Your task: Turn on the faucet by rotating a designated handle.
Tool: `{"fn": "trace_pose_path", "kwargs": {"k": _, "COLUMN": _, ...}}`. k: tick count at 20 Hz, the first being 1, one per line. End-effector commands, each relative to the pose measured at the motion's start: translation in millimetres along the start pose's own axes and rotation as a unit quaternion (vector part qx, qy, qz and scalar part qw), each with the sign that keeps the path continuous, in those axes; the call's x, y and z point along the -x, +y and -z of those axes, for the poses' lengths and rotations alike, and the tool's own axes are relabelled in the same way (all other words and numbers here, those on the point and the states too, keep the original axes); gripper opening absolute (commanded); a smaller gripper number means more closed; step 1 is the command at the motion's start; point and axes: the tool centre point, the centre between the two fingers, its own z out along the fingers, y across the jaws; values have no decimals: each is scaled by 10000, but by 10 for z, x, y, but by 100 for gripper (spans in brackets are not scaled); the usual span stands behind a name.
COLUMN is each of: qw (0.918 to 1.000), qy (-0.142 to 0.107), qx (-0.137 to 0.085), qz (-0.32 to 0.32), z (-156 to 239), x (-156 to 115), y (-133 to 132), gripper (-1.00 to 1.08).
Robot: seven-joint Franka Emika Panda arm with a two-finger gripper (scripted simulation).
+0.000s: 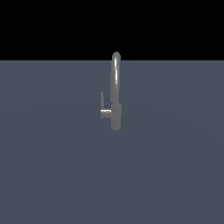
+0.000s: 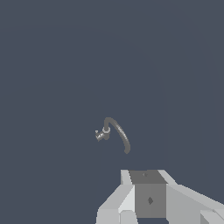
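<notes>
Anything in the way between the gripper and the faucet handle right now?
Nothing: in the wrist view only bare grey surface lies between the gripper and the handle on the faucet.

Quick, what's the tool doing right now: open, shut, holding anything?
Tool: open or shut cannot be told; only its body shows in the wrist view. It holds nothing and is well away from the faucet.

The faucet (image 1: 115, 94) stands upright on the table (image 1: 52, 166), with no other fixture near it. The handle (image 1: 102, 101) sits on a short stub at the base, on the exterior view's left of the spout, pointing upward. In the wrist view, the claw (image 2: 151, 205) is well apart from the faucet (image 2: 117, 131), which lies ahead of it and below, on the table (image 2: 52, 65). The claw touches nothing.
</notes>
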Motion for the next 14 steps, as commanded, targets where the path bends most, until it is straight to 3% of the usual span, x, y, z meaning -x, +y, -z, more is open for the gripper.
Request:
{"fn": "trace_pose_path", "kwargs": {"k": 1, "qw": 9995, "qy": 168, "qx": 130, "qz": -237, "z": -37, "x": 7, "y": -180, "gripper": -100}}
{"fn": "trace_pose_path", "kwargs": {"k": 14, "qw": 9848, "qy": 789, "qx": 857, "qz": -1288, "z": -786, "x": 22, "y": -1095, "gripper": -100}}
